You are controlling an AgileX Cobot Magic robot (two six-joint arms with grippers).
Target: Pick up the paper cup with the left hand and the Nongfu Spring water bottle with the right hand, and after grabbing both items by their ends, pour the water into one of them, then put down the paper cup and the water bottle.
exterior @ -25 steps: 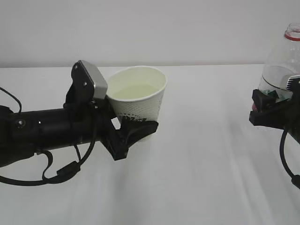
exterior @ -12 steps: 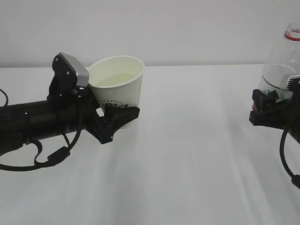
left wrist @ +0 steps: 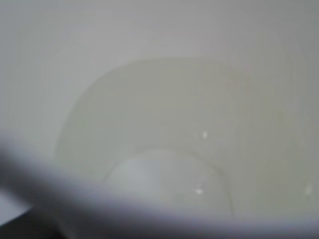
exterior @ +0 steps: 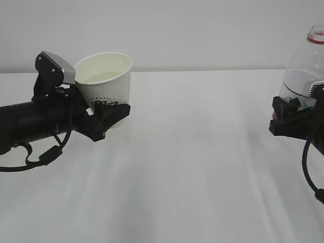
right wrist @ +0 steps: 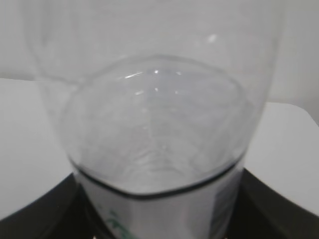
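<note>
The white paper cup (exterior: 107, 81) hangs upright above the table on the left, and my left gripper (exterior: 108, 112) is shut on its lower part. Pale water (exterior: 97, 77) lies inside it. The left wrist view looks straight into the cup (left wrist: 99, 59) at the water (left wrist: 164, 149); the fingers are hidden there. At the right edge my right gripper (exterior: 292, 119) is shut on the clear Nongfu Spring water bottle (exterior: 304, 71), which stands upright with its red neck ring (exterior: 317, 36) uncapped. The right wrist view shows the bottle (right wrist: 159, 109) between dark fingers (right wrist: 271, 211).
A white table (exterior: 202, 172) stretches between the two arms, with a plain grey wall behind it. Black cables hang under both arms.
My left arm has carried the cup to the left and toward the back. The right arm and the bottle have stayed still.
</note>
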